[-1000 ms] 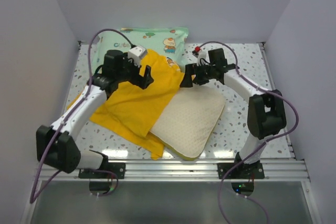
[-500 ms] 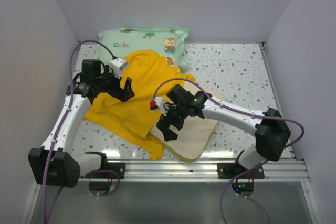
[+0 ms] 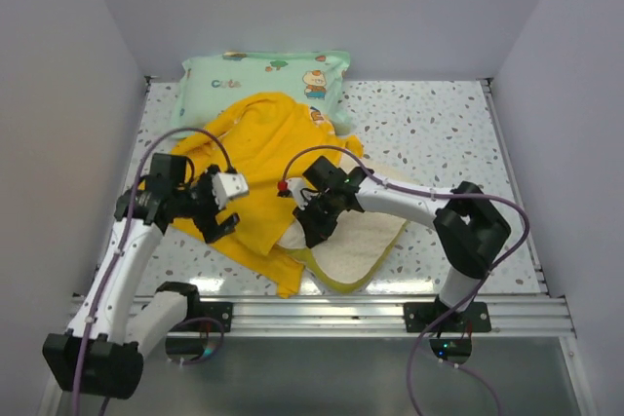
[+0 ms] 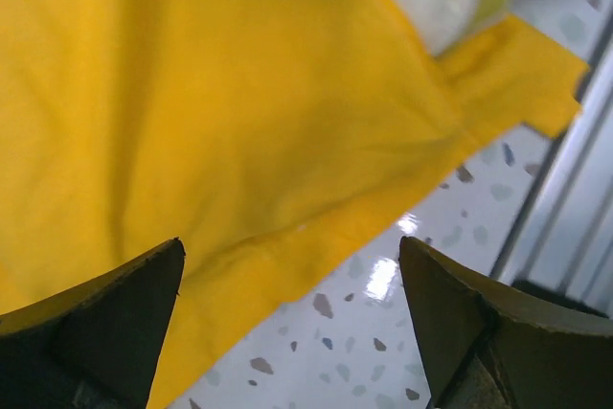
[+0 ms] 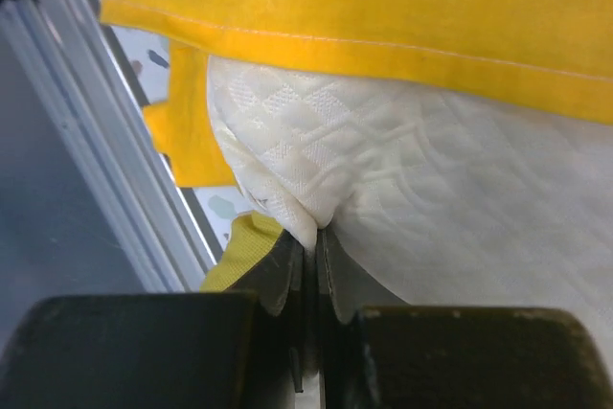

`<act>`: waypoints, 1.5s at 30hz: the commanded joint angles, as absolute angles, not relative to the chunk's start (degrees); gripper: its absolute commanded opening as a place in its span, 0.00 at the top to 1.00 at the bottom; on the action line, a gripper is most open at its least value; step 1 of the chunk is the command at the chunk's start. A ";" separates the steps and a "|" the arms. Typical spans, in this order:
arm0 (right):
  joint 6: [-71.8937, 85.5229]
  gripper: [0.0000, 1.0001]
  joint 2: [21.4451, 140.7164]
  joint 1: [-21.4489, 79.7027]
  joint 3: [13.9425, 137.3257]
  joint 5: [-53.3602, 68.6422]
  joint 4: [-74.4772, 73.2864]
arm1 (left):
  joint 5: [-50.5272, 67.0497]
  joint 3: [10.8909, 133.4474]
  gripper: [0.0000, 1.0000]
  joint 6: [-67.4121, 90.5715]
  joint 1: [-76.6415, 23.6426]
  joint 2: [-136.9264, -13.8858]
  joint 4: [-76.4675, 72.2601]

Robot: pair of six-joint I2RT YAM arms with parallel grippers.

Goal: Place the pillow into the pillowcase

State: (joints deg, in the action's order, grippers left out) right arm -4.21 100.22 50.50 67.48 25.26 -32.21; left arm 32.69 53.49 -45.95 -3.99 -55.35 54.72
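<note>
Though unclear from above, wrist view shows right gripper (image 5: 308,239) pinching pillow (image 5: 412,179).

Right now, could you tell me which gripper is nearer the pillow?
Right: the right gripper pinches the pillow's edge; the left gripper hangs open over the pillowcase, off the pillow.

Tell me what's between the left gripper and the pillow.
Only the pillowcase: its yellow fabric fills the stretch from the open left gripper to the pillow, clearest in the top view.
</note>
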 commanded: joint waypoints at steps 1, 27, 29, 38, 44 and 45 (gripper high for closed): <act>1.92 1.00 99.67 47.20 69.35 36.52 -25.67 | 29.19 46.07 0.02 -58.19 -14.46 -46.53 62.33; 7.12 1.00 100.46 40.34 70.22 51.94 -22.32 | 11.51 27.15 0.57 -63.72 -54.76 -69.16 21.89; 6.51 1.00 100.55 40.34 70.22 51.94 -22.94 | 13.00 28.91 0.76 -63.46 -54.84 -71.79 23.54; 14.93 1.00 104.40 40.08 78.83 51.68 -15.57 | 19.60 51.39 1.00 -53.63 -69.13 -73.81 22.24; 20.83 1.00 105.29 40.08 80.60 50.54 -9.76 | 19.52 62.32 1.00 -46.32 -78.38 -77.34 15.50; 20.66 1.00 105.12 40.17 77.72 50.28 -9.67 | 19.34 61.79 1.00 -46.06 -78.75 -77.52 14.86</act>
